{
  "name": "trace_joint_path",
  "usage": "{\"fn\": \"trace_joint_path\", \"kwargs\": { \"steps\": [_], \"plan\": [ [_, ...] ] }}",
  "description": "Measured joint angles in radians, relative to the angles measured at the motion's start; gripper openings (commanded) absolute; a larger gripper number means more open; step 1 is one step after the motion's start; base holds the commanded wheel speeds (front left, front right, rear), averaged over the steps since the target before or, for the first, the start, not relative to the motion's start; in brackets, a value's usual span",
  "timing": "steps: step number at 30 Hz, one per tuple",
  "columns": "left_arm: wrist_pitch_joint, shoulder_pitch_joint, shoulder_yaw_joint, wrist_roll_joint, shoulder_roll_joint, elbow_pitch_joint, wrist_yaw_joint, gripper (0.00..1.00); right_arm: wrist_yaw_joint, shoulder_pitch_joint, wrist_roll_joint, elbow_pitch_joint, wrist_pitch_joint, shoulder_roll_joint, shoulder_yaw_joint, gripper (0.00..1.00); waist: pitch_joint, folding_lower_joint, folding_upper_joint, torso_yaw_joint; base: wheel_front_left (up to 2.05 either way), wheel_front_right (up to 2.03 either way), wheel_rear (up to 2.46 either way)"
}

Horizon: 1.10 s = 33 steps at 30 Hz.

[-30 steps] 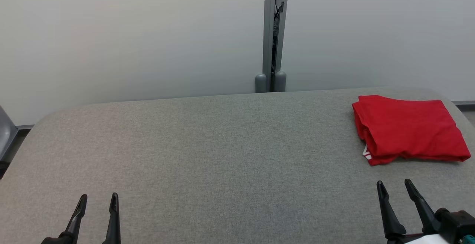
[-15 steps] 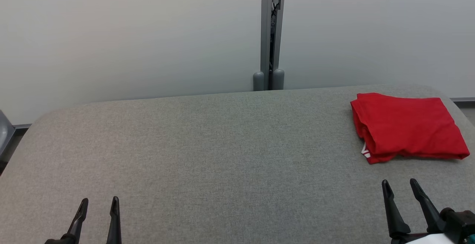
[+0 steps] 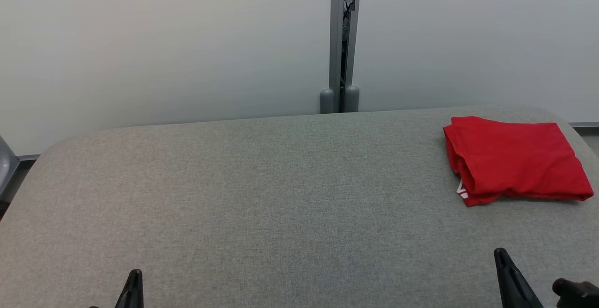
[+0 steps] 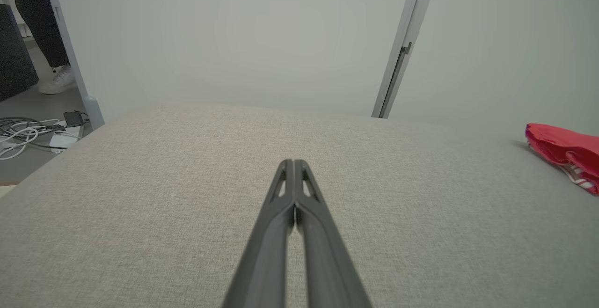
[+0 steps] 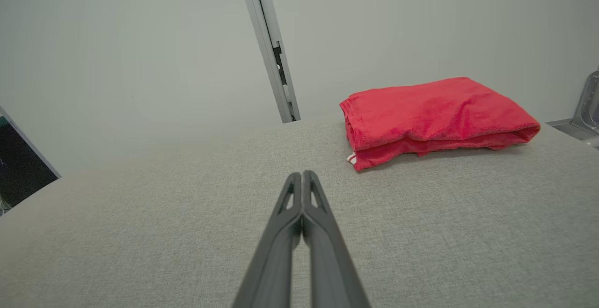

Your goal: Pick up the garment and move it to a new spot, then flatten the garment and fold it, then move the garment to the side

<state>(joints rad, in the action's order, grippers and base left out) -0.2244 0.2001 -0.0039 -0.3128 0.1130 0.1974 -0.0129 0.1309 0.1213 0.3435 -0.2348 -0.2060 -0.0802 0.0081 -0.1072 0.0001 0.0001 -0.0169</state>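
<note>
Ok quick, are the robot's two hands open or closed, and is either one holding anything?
Left gripper: closed, holding nothing.
Right gripper: closed, holding nothing; the red garment lies apart from it on the table.

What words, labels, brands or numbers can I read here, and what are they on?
No text can be read.
Red garment: a scrap of white print peeks from its folded edge, mostly hidden, unreadable.
Grey table and wall panels: no writing seen.
</note>
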Motion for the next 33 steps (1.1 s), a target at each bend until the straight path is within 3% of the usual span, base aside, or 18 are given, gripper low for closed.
{"fn": "trace_joint_path", "kwargs": {
  "steps": [33],
  "plan": [
    [0.128, -0.109, 0.042, -0.502, -0.025, 0.015, -0.041, 0.00, 0.000, -0.079, 0.489, -0.002, 0.120, 0.012, -0.044, 0.00, 0.029, 0.0000, 0.0000, 0.004, 0.00, 0.00, 0.00]
  ]
}}
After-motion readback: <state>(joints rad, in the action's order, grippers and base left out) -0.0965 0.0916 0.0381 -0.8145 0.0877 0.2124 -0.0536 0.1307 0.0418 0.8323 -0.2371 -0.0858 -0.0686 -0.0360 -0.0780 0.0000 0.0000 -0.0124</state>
